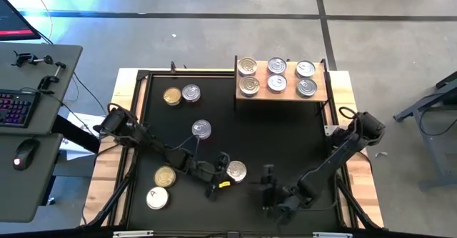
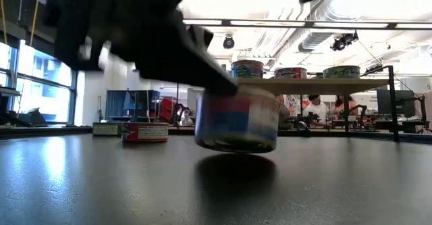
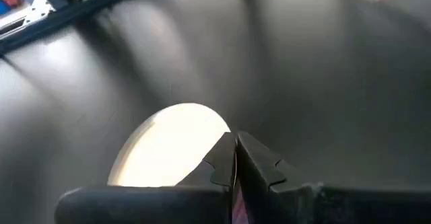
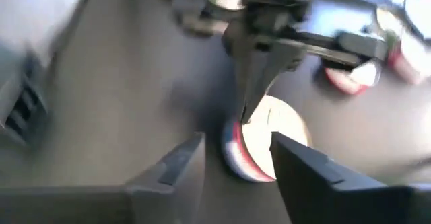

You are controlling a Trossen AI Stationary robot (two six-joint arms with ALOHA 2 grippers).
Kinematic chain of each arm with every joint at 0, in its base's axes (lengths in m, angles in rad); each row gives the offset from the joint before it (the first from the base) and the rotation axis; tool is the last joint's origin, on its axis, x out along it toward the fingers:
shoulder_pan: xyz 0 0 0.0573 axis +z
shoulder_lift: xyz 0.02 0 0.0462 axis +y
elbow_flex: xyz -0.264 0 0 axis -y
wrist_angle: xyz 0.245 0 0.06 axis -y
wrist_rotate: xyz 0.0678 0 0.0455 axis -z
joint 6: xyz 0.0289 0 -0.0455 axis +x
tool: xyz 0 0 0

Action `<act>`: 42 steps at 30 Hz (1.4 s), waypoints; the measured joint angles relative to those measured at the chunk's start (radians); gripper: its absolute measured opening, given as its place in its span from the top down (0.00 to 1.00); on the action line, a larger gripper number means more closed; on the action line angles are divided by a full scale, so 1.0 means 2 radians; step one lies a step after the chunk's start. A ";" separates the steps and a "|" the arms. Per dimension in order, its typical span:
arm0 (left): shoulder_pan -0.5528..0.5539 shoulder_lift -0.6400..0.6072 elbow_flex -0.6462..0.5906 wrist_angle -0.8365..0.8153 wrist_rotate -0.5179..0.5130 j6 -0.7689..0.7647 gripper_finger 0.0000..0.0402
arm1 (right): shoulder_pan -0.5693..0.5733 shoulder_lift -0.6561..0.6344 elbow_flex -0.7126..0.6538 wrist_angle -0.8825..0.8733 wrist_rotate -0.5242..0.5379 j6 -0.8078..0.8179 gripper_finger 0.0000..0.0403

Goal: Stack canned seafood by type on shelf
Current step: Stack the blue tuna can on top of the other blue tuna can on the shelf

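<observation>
Black desk [image 1: 285, 134], workshop behind | shelf [image 1: 282, 95]: six tins placed | left claw [image 1: 223, 172] pinching silver-topped tin [image 1: 236, 171] at desk front, to carry shelfward | right claw [image 1: 268, 189] spread, waiting beside

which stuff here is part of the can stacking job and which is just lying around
Job things:
- shelf with six tins
- six loose tins on the table
- left gripper at one tin
- right gripper, open, nearby

Lying about:
- keyboard
- mouse
</observation>
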 joint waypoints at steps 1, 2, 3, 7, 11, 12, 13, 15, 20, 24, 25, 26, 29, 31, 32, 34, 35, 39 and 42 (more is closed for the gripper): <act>-0.001 -0.005 0.005 -0.003 0.000 -0.013 0.99 | -0.002 0.007 0.000 -0.002 0.002 -0.037 0.56; -0.001 -0.008 0.008 -0.009 0.000 -0.027 0.99 | -0.003 0.017 0.000 -0.004 0.005 -0.070 0.54; -0.002 -0.013 0.008 -0.014 -0.001 -0.044 1.00 | -0.008 0.028 0.000 -0.002 0.011 -0.094 0.52; -0.001 -0.028 0.007 -0.026 -0.002 -0.094 1.00 | -0.015 0.065 0.000 0.016 0.064 -0.143 0.51; -0.001 -0.031 0.007 -0.028 0.000 -0.107 1.00 | -0.022 0.094 0.000 0.037 0.099 -0.127 0.51; -0.001 -0.031 0.007 -0.030 0.000 -0.107 1.00 | -0.024 0.097 0.000 0.040 0.099 -0.108 0.51; -0.001 -0.031 0.007 -0.031 0.000 -0.107 1.00 | -0.027 0.099 0.000 0.038 0.095 -0.090 0.50; -0.001 -0.032 0.007 -0.035 0.000 -0.112 1.00 | -0.033 0.101 0.000 0.038 0.079 -0.064 0.49; -0.001 -0.032 0.007 -0.035 0.000 -0.115 1.00 | -0.045 0.101 0.000 0.040 0.027 -0.063 0.41; 0.000 -0.032 0.007 -0.034 0.000 -0.119 1.00 | -0.055 0.106 0.000 0.046 0.017 -0.089 0.37; 0.000 -0.032 0.007 -0.034 0.000 -0.119 1.00 | -0.058 0.109 0.000 0.053 0.016 -0.103 0.37; 0.000 -0.032 0.007 -0.035 0.000 -0.119 1.00 | -0.060 0.114 0.000 0.061 0.016 -0.118 0.37; 0.000 -0.032 0.007 -0.031 0.000 -0.121 1.00 | -0.066 0.131 0.000 0.104 0.021 -0.153 0.37; 0.000 -0.032 0.007 -0.030 0.000 -0.126 1.00 | -0.068 0.143 0.000 0.129 0.036 -0.158 0.37; 0.000 -0.032 0.007 -0.031 0.000 -0.128 1.00 | -0.069 0.148 0.000 0.141 0.048 -0.158 0.37; 0.000 -0.032 0.007 -0.031 -0.002 -0.128 1.00 | -0.069 0.155 0.000 0.159 0.066 -0.158 0.38; 0.000 -0.032 0.007 -0.031 -0.002 -0.128 1.00 | -0.068 0.156 0.000 0.165 0.072 -0.157 0.39; -0.001 -0.038 0.007 -0.036 -0.016 -0.120 1.00 | -0.068 0.156 0.000 0.167 0.077 -0.103 0.48; -0.004 -0.054 0.008 -0.059 -0.046 -0.093 0.98 | -0.069 0.155 0.001 0.167 0.072 -0.042 0.59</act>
